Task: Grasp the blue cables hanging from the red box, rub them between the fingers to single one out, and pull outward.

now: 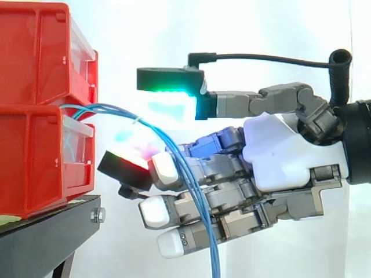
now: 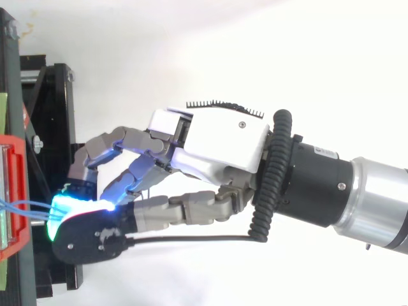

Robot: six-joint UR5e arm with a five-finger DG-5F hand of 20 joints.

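1. Two red bins are stacked at the left of the side view, an upper bin (image 1: 35, 58) on a lower bin (image 1: 35, 162). Both stand on the black stand (image 1: 46, 223) before the white curtain (image 1: 261, 29).
2. The blue cables (image 1: 116, 110) come out at the seam between the two bins. They first run almost level to the right, away from the bins. They then bend and fall steeply down and to the right, leaving the side view at its lower edge.
3. In the top view a short stretch of the cables (image 2: 25, 205) runs level from the bin's edge toward the hand.
4. The hand (image 1: 284, 150) reaches in from the right with its long axis level, pointing at the bins.
5. The thumb, with a green-glowing pad (image 1: 168, 87), stretches out above the cables and stands well apart from the fingers below.
6. A finger with a red-glowing pad (image 1: 124, 162) points down and left, near the lower bin's front.
7. The fingers with white pads (image 1: 156, 211) lie beneath it, loosely bent.
8. The hand is spread and clamps nothing. The cables pass through the gap under the thumb and cross in front of the fingers.
9. They may be brushing the fingers, but the side view does not make contact clear.
10. In the top view the hand (image 2: 217, 143) ends just beside the bin's edge.
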